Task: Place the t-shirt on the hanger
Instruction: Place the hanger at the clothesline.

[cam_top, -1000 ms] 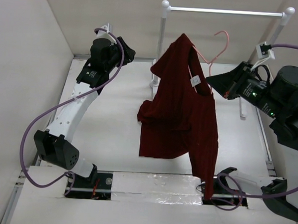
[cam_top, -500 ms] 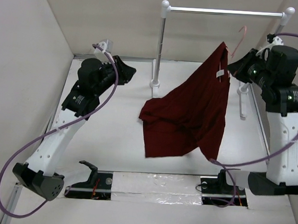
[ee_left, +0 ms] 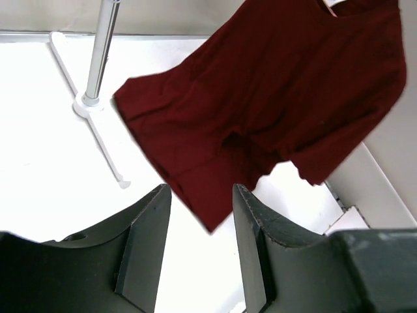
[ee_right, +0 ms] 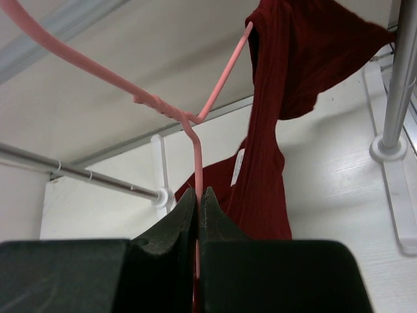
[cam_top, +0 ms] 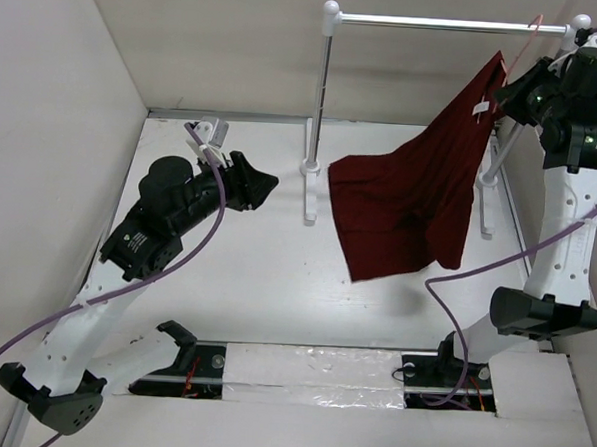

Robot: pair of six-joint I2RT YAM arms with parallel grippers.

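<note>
The maroon t-shirt [cam_top: 410, 204] hangs in the air from the pale pink wire hanger [cam_top: 534, 26] at the upper right, close to the rack's silver bar. Its white neck tag shows near the top. My right gripper [cam_top: 514, 95] is shut on the hanger's wire. In the right wrist view the hanger [ee_right: 195, 124] rises from between the closed fingers [ee_right: 186, 208], and the t-shirt [ee_right: 273, 156] drapes from one hanger arm. My left gripper [cam_top: 265, 185] is open and empty, apart from the shirt. In the left wrist view the t-shirt [ee_left: 260, 111] fills the upper part, beyond the gripper [ee_left: 199, 195].
A rack with silver posts [cam_top: 320, 115] and a silver bar [cam_top: 449, 24] stands at the back. Its left foot [ee_left: 98, 130] lies on the white table. Beige walls close in the left, back and right sides.
My right arm has carried the hanger and shirt down and to the right, toward the bar. The shirt's hem has swung right. My left arm has drawn back.
</note>
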